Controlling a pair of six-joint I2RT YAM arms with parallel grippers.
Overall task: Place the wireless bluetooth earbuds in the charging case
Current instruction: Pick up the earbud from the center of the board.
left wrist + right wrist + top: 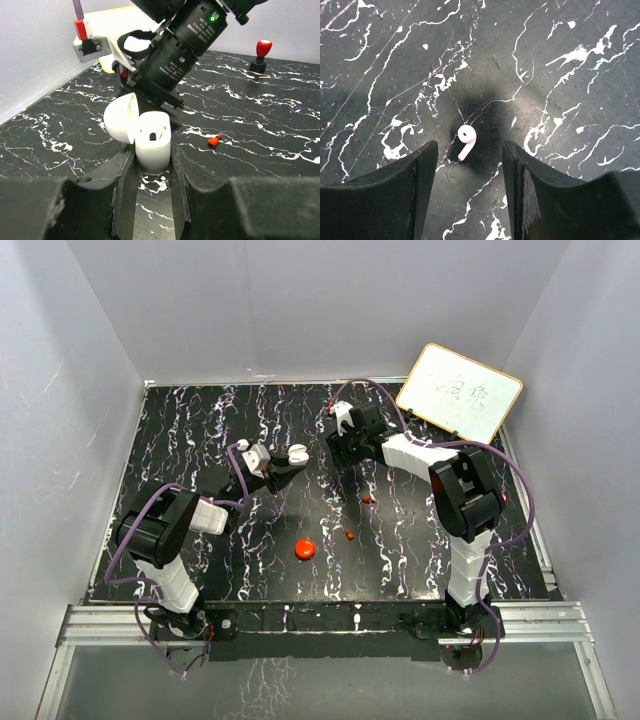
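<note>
White charging case (152, 142), whitish earbud (466, 141), red or perhaps orange-red earbud (214, 140), black table (200, 430) veined white, red round puck (305, 548).

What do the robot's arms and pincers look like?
The left arm and right arm have white links, bulky black joints and looping purple cables. The left pincer and right pincer are thick and matte black. The right wrist shows a green light.

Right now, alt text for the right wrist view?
A small white earbud lies on the black, white-veined table, centred between the open fingers of the right gripper. Neither finger touches it.
</note>
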